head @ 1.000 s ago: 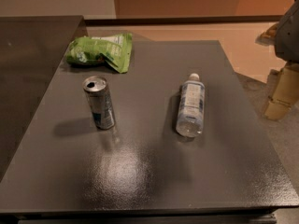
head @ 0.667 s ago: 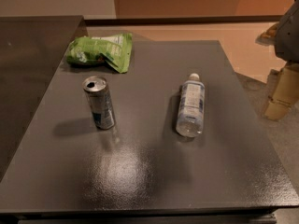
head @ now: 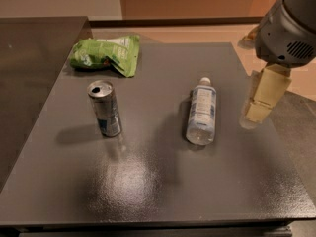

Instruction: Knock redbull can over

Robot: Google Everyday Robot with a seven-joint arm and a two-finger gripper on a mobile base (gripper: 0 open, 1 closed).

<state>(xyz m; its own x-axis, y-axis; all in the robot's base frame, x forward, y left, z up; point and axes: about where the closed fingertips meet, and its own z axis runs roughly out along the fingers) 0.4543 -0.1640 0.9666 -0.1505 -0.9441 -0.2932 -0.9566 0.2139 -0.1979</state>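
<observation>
The redbull can (head: 105,108) stands upright on the left part of the dark grey table (head: 148,181), silver with blue markings and an open pull-tab top. My gripper (head: 256,105) hangs over the table's right edge, well to the right of the can, with the water bottle between them. Its pale fingers (head: 266,90) point down under the grey arm housing (head: 289,26).
A clear plastic water bottle (head: 201,112) with a white cap lies on its side at the table's middle right. A green chip bag (head: 106,54) lies at the back left. A darker counter (head: 34,58) adjoins the table on the left.
My arm and gripper have moved left, in over the table's right edge. The can, bottle and bag have not moved.
</observation>
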